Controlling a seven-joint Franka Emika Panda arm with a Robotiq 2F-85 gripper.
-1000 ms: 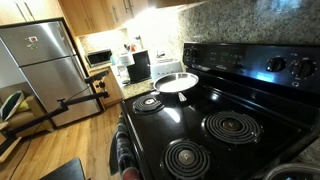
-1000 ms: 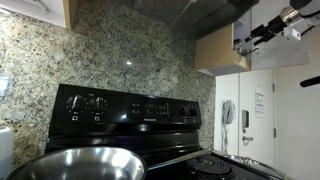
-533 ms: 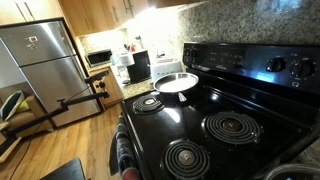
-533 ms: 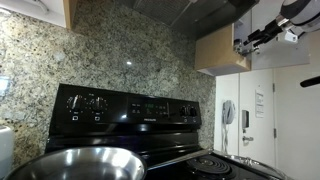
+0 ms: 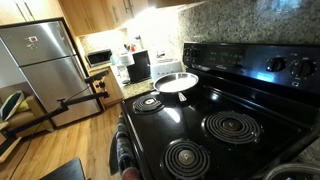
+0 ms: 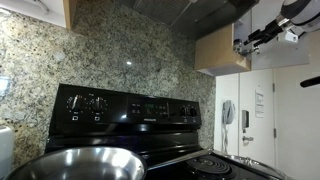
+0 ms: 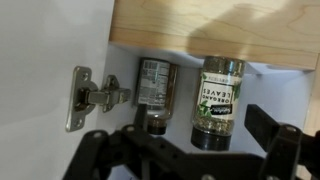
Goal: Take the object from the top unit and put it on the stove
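In an exterior view, the stove (image 5: 200,112) fills the foreground: a glossy black glass top with four ringed coil burners and a raised black back panel. A shallow steel pan (image 5: 176,82) sits on the far burner nearest the worktop (image 5: 112,84). A checked towel (image 5: 122,152) hangs at the stove's front edge. Beyond it stands a steel fridge (image 5: 42,62).

In an exterior view from low beside the stove (image 6: 130,108), the knobs on the back panel face the camera under a speckled stone wall. The rim of a steel pan (image 6: 75,162) is close in front. High up, the arm (image 6: 288,16) reaches toward a wooden wall cabinet (image 6: 220,50), and the pincer (image 6: 250,40) is too small there to judge.

The wrist view looks into the cabinet. Two spice jars stand side by side on a wooden board (image 7: 210,25), apart from each other. The grey-labelled jar (image 7: 153,84) is nearer the metal hinge (image 7: 92,97). The green-labelled jar (image 7: 219,92) has a white and green label reading "LEAVES". Both have a dark end lowest in the picture. The pincer (image 7: 182,143) is spread wide in front of them, gripping nothing.
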